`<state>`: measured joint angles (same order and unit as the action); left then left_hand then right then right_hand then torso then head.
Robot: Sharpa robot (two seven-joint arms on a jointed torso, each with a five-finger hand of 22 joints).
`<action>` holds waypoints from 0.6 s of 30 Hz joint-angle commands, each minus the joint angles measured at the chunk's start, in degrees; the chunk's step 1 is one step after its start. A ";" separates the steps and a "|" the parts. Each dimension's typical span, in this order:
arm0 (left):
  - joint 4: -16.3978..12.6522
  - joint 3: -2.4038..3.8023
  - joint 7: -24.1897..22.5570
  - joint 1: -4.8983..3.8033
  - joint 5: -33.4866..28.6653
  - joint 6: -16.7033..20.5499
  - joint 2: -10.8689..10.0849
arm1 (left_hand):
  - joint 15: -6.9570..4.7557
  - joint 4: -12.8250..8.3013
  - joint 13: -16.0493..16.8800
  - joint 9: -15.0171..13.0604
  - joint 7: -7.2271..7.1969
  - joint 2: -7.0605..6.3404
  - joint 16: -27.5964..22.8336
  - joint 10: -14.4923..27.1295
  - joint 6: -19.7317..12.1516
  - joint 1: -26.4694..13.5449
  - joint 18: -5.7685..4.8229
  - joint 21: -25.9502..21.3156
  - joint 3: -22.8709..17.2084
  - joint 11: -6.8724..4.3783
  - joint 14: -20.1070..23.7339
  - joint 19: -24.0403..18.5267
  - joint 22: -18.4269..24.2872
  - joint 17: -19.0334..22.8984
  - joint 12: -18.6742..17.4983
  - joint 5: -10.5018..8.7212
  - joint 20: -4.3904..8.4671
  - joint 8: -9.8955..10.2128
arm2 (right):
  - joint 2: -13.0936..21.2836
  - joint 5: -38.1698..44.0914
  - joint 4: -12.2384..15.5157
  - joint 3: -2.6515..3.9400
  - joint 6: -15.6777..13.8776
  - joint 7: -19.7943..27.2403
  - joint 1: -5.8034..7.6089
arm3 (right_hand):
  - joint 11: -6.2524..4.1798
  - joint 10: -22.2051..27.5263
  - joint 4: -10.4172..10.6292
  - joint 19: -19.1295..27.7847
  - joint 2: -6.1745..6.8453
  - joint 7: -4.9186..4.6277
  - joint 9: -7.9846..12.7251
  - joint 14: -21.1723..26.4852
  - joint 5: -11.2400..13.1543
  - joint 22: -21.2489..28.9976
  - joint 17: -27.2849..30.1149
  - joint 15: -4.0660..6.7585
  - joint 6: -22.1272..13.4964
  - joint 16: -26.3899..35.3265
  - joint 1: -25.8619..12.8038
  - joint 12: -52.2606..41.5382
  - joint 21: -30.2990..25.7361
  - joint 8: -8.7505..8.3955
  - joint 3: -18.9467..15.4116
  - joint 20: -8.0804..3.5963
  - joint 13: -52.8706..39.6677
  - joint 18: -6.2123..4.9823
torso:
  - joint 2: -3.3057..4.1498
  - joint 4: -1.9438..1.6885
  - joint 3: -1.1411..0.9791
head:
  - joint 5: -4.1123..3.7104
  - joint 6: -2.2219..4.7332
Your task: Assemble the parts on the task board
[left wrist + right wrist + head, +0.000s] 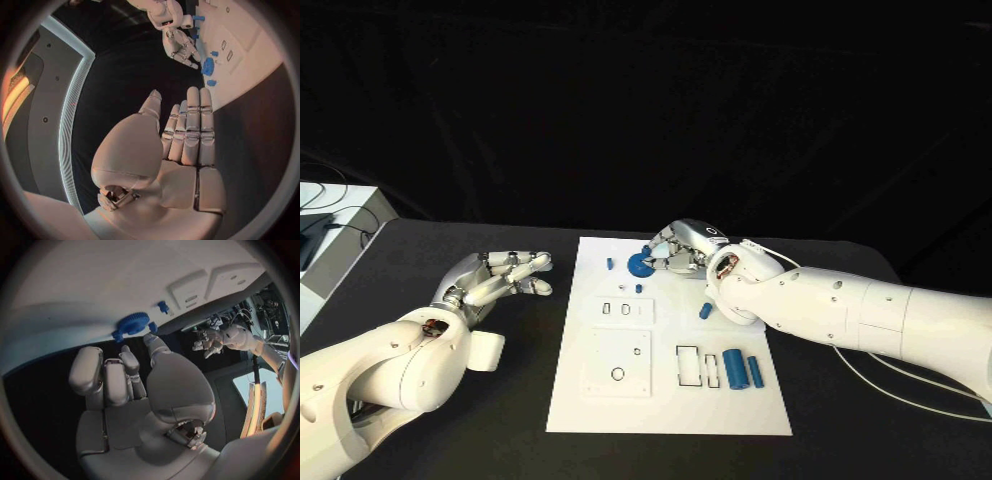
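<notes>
**Ana:** Head view first. What's the right hand point(681, 250) doing?

**Ben:** It sits over the far end of the task board point(668, 400), fingers curled toward a blue gear point(638, 265) that rests on the board near its far left corner. The fingertips are just beside the gear, maybe touching it; I cannot tell if they actually grip it.

**Ana:** Does the right wrist view help?

**Ben:** A little. The gear point(132, 323) lies flat on the white board point(75, 285), just past the fingertips point(127, 351) of the right hand point(125, 390). The fingers are drawn together and pointing at it, but none is plainly wrapped round it. A small blue piece point(163, 306) stands close by.

**Ana:** And the left hand point(492, 279)?

**Ben:** It is off the board, over the black table point(430, 250) to the board's left, fingers apart and holding nothing. The left wrist view shows that hand point(181, 150) with fingers laid out straight, side by side, palm bare.

**Ana:** Other parts?

**Ben:** Two blue cylinders point(744, 371) lie side by side near the board's near right end, beside a rectangular slot outline point(688, 366). Another blue piece point(707, 311) lies mid-board by the right arm, and a thin blue peg point(609, 263) stands left of the gear.
</notes>
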<state>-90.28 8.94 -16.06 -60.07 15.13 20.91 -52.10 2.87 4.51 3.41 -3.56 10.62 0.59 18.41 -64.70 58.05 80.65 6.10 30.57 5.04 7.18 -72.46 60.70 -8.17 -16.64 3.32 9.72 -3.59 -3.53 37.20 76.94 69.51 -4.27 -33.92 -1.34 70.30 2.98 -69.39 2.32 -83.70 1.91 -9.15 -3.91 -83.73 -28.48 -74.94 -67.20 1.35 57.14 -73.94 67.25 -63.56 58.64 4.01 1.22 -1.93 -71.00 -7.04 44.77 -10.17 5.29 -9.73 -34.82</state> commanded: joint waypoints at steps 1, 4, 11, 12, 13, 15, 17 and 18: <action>0.06 0.05 -0.17 -0.01 0.15 -0.41 0.10 | 0.30 0.14 0.03 -0.03 -0.02 0.06 -0.05 0.40 -0.70 -0.24 0.35 0.08 -0.29 0.10 -0.07 -0.12 0.10 0.10 0.08 -0.31 -0.23 -0.03 | 0.49 -9.22 0.58 0.05 -9.06 12.06 0.00 | -0.14 0.43 -0.63 -4.17 -0.02 0.04 0.06 0.32 0.16 -7.38 -0.04 0.01 -0.53 0.16 0.71 0.31 -0.20 -0.29 0.00 -0.11 0.19 -0.45 | -0.04 0.01 -0.05 | 0.01 0.19; 0.22 0.04 -0.18 0.00 0.15 -0.43 0.13 | 0.30 0.14 0.03 -0.03 -0.02 0.06 -0.05 0.40 -0.70 -0.24 0.35 0.08 -0.29 0.10 -0.07 -0.12 0.10 0.10 0.08 -0.31 -0.23 -0.03 | 1.28 -12.89 1.22 0.12 -10.83 15.39 0.01 | -0.17 0.42 -1.22 -4.21 -0.09 0.06 0.05 0.28 0.36 -7.48 -0.21 0.01 -0.42 0.22 0.99 0.25 -0.18 -0.28 -0.16 -0.09 0.30 -0.42 | -0.10 -0.02 -0.08 | -0.12 0.36; 0.33 0.04 -0.28 0.06 0.15 -0.57 0.19 | 0.30 0.11 0.04 -0.05 -0.07 0.04 -0.05 0.39 -0.54 -0.19 0.37 0.07 -0.36 0.08 -0.05 -0.14 0.14 0.11 0.10 -0.30 -0.25 -0.06 | 4.67 -17.52 2.43 0.31 -10.11 15.97 0.34 | -0.26 0.64 -4.34 -4.22 -0.63 0.07 0.06 0.24 2.19 -7.54 -0.45 0.09 0.09 0.43 3.72 0.36 -0.33 -0.25 0.38 -0.15 0.62 -0.37 | -0.03 0.08 -0.07 | -0.35 0.64; 0.32 0.04 -0.33 0.07 0.15 -0.61 0.19 | 0.30 0.11 0.04 -0.05 -0.07 0.04 -0.05 0.39 -0.54 -0.19 0.37 0.07 -0.36 0.08 -0.05 -0.14 0.14 0.11 0.10 -0.30 -0.25 -0.06 | 5.37 -17.79 2.45 0.33 -9.08 15.64 0.44 | -0.27 0.65 -4.76 -4.23 -0.54 0.05 0.07 0.22 2.84 -7.55 -0.52 0.10 0.14 0.40 4.28 0.36 -0.29 -0.26 0.47 -0.17 0.64 -0.36 | 0.00 0.12 -0.06 | -0.44 0.67; 0.31 0.04 -0.40 0.08 0.15 -0.66 0.19 | 0.28 0.09 0.04 -0.07 -0.18 0.01 -0.05 0.28 -0.20 -0.16 0.37 0.07 -0.37 0.03 -0.05 -0.14 0.15 0.12 0.11 -0.32 -0.25 -0.09 | 6.13 -17.99 2.45 0.34 -7.84 15.32 0.53 | -0.27 0.64 -5.14 -4.23 -0.51 0.06 0.06 0.20 3.50 -7.58 -0.58 0.10 0.24 0.38 4.72 0.35 -0.17 -0.25 0.52 -0.18 0.65 -0.32 | 0.00 0.14 -0.04 | -0.52 0.68; 0.29 0.04 -0.53 0.09 0.15 -0.76 0.18 | 0.26 0.06 0.04 -0.08 -0.27 0.02 -0.05 0.14 0.00 -0.11 0.38 0.08 -0.40 -0.02 -0.03 -0.14 0.16 0.12 0.11 -0.33 -0.24 -0.10 | 7.29 -18.21 2.45 0.35 -5.73 15.09 0.67 | -0.29 0.57 -5.66 -4.24 -0.48 0.09 0.06 0.18 4.30 -7.61 -0.73 0.11 0.45 0.30 5.38 0.26 -0.09 -0.23 0.62 -0.19 0.61 -0.30 | 0.01 0.23 -0.10 | -0.66 0.70; 0.21 0.04 -0.72 0.11 0.14 -0.98 0.18 | 0.20 0.01 0.04 -0.07 -0.45 0.03 -0.05 -0.21 0.28 -0.03 0.36 0.08 -0.43 -0.16 -0.04 -0.15 0.17 0.12 0.10 -0.33 -0.22 -0.10 | 9.07 -18.47 2.46 0.36 -2.24 15.49 0.85 | -0.31 0.50 -6.63 -4.26 -0.13 0.13 0.05 0.16 5.84 -7.70 -0.88 0.13 0.72 0.23 6.64 0.20 0.26 -0.21 0.73 -0.20 0.60 -0.21 | 0.05 0.32 -0.18 | -0.91 0.75; 0.14 0.04 -0.79 0.11 0.14 -1.09 0.17 | 0.16 -0.01 0.04 -0.07 -0.52 0.05 -0.04 -0.39 0.43 0.01 0.35 0.10 -0.44 -0.22 -0.04 -0.15 0.17 0.12 0.09 -0.34 -0.20 -0.10 | 9.78 -18.56 2.44 0.36 -0.80 15.91 0.90 | -0.34 0.35 -7.12 -4.28 0.10 0.21 0.04 0.11 7.82 -7.82 -1.02 0.15 0.98 0.11 7.32 0.13 0.65 -0.18 0.73 -0.21 0.58 -0.11 | 0.07 0.36 -0.23 | -1.03 0.76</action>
<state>-89.93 8.93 -16.07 -59.97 15.13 20.86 -52.02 2.87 4.51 3.41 -3.56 10.10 0.58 18.41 -64.77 58.16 80.65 6.10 30.57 5.04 7.12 -72.46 60.70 -8.08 -16.59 3.32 9.72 -3.59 -3.53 46.79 60.74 71.90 -3.91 -40.37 12.64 71.20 2.82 -69.23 -4.74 -83.70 2.13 -8.90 -3.91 -83.72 -20.79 -74.92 -68.19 1.35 57.89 -73.61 74.41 -63.43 59.25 4.00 1.92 -1.93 -70.38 -6.63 44.76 -9.95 5.17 -10.55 -34.11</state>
